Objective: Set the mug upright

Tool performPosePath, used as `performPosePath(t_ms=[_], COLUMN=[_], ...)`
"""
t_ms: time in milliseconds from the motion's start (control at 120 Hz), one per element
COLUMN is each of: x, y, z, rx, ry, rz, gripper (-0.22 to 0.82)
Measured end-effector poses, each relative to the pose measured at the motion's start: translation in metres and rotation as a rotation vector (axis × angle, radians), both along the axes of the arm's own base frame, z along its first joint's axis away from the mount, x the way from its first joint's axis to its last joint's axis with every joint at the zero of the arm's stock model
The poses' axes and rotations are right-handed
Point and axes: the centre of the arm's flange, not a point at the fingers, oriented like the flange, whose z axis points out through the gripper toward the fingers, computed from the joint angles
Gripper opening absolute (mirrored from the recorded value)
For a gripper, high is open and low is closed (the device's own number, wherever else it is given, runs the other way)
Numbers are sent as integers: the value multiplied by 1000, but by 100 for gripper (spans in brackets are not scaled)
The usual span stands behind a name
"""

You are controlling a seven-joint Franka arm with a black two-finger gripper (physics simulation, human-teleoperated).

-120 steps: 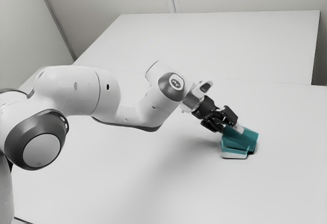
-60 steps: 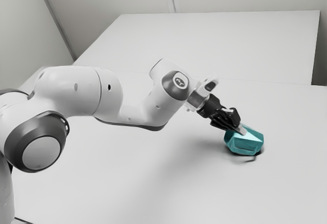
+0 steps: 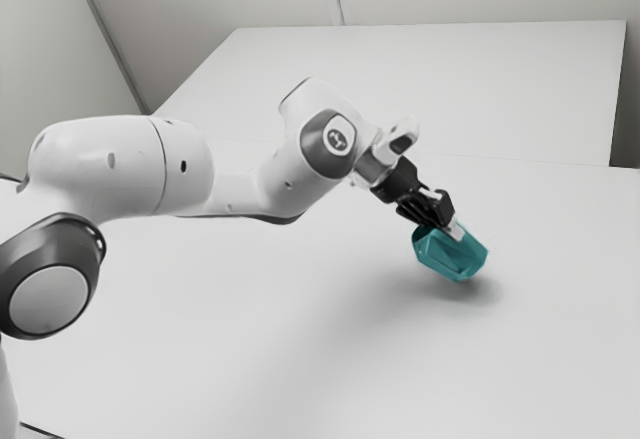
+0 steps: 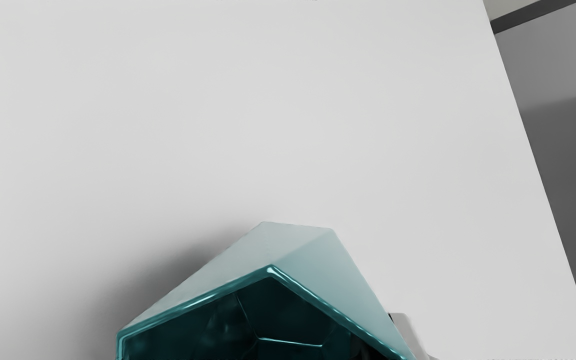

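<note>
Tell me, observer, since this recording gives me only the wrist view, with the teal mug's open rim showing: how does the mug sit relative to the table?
Observer: In the exterior view the mug is tilted, not upright, above a shadow on the table.
Operator: Understood. Which way does the arm come in?
Observer: From the exterior view's left, reaching toward its right.
Operator: And how is the claw angled where it meets the mug?
Observer: It slants down toward the exterior view's right, meeting the mug's upper part.
</note>
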Motion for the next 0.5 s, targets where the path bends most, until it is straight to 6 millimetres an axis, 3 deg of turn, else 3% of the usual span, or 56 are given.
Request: performPosePath(t_ms=[258, 500], x=[14, 29], y=[68, 140], z=[20, 23], rx=[186, 369], ry=[-74, -91], rz=[-7, -12], gripper=[-18, -18])
